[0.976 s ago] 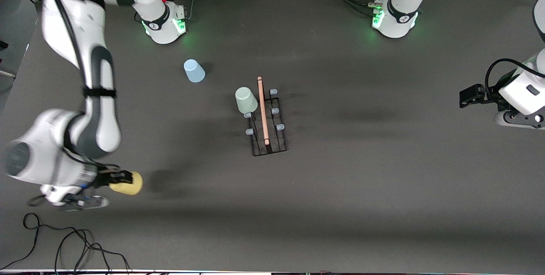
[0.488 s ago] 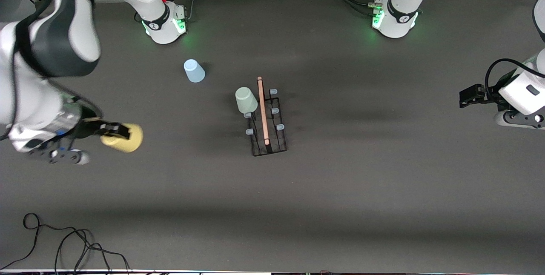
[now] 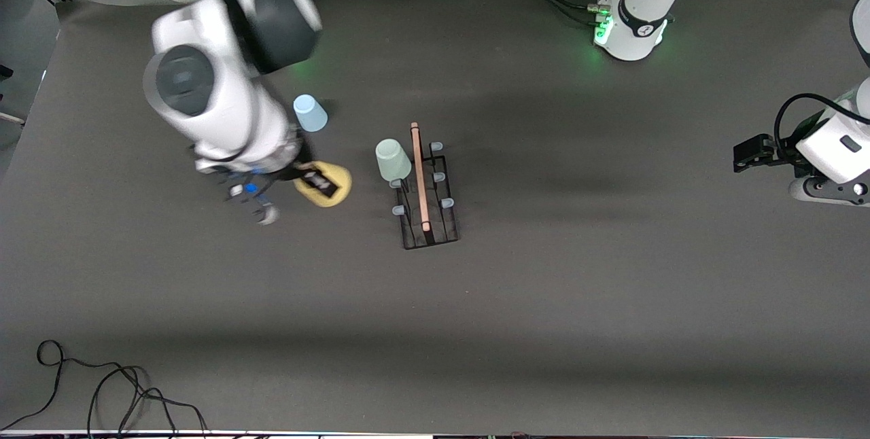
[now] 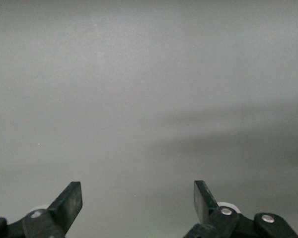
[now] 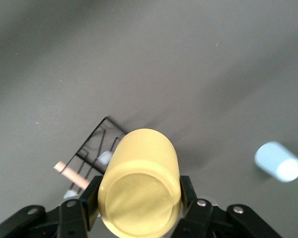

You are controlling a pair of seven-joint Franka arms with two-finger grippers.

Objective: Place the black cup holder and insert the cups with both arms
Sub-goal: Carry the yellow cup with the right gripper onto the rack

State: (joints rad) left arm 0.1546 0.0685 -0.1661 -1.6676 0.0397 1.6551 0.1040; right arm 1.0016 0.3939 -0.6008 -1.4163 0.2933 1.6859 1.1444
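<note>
No text, label, brand name, number or sign can be read in any of the three views. A small dark emblem is seen on the white joint of the right arm, but it is too small to be made out. No printing is seen on the yellow cup (image 5: 139,183), the pale blue cup (image 3: 310,113) or the mint green cup (image 3: 393,159), and none is seen on the black cup holder (image 3: 427,194).
</note>
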